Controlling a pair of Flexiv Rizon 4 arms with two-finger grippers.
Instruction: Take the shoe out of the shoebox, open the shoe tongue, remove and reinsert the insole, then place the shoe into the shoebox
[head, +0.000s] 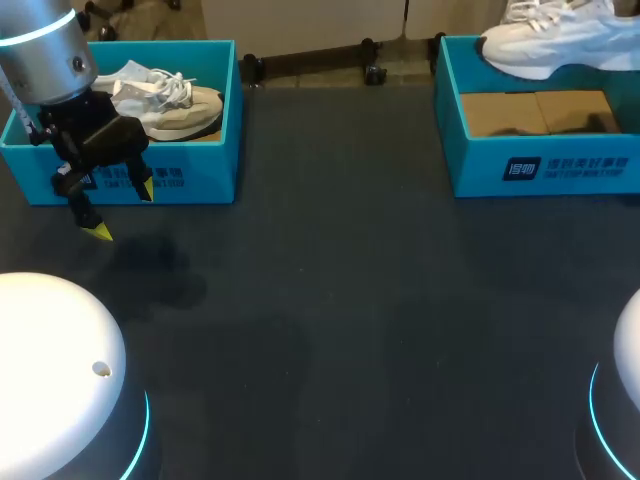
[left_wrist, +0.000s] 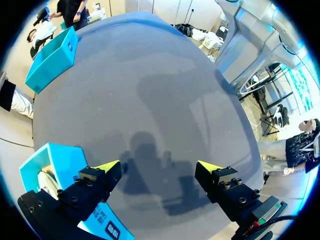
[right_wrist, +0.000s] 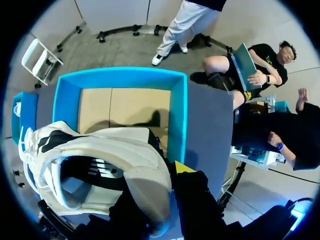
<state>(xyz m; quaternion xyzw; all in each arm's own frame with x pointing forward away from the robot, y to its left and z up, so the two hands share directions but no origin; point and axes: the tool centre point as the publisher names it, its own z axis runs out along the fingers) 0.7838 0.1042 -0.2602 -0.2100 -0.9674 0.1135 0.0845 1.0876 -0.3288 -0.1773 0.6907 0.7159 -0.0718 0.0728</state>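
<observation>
the white shoe (head: 560, 40) was cut off by the frame's edge at 1 o'clock in the head view, its upper part out of sight, and the right arm holding it did not show there. in the right wrist view the shoe's heel covered most of the right gripper (right_wrist: 162, 200). only one yellow fingertip (right_wrist: 182, 167) showed, against the outside of the heel, and the other finger was lost behind the shoe's collar. the shoe hung above the right shoebox (head: 480, 170), so the jaws were closed on the heel, though how narrowly could not be made out.

that teal box, at 2 o'clock on the dark table (head: 330, 330), showed only its bare cardboard floor (head: 535, 112). the left shoebox (head: 205, 185), at 10 o'clock, held a beige shoe (head: 175, 108) resting on its sole, partly screened by the left arm.

the left gripper (head: 123, 210) hung just in front of that box, on its 6 o'clock side. its jaws were spread wide above the table, with nothing between them. in the left wrist view a corner of the left shoebox lay just beside one finger.
</observation>
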